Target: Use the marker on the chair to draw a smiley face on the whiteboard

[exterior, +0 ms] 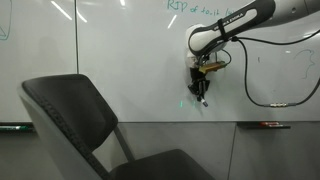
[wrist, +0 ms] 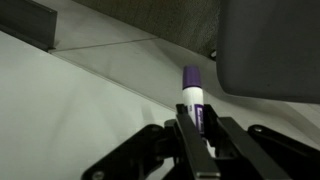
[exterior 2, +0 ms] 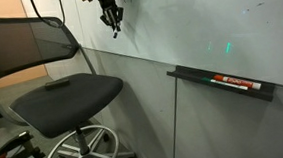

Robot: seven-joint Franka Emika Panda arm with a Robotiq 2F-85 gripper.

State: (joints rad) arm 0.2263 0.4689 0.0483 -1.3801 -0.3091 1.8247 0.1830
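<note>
My gripper point(wrist: 196, 128) is pinched tight on the marker point(wrist: 192, 92), which sticks out ahead of it. Its end sits right up at the whiteboard point(exterior: 120, 60); I can't tell whether it touches. I find no strokes of a face on the board around it, so I judge the drawing is all left to do. Farther off stands the chair point(exterior 2: 67, 94), marker off it: pickup is done.

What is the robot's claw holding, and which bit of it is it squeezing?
The gripper is shut on the marker. It squeezes the marker's pale barrel, and the purple end sticks out past the fingertips.
</note>
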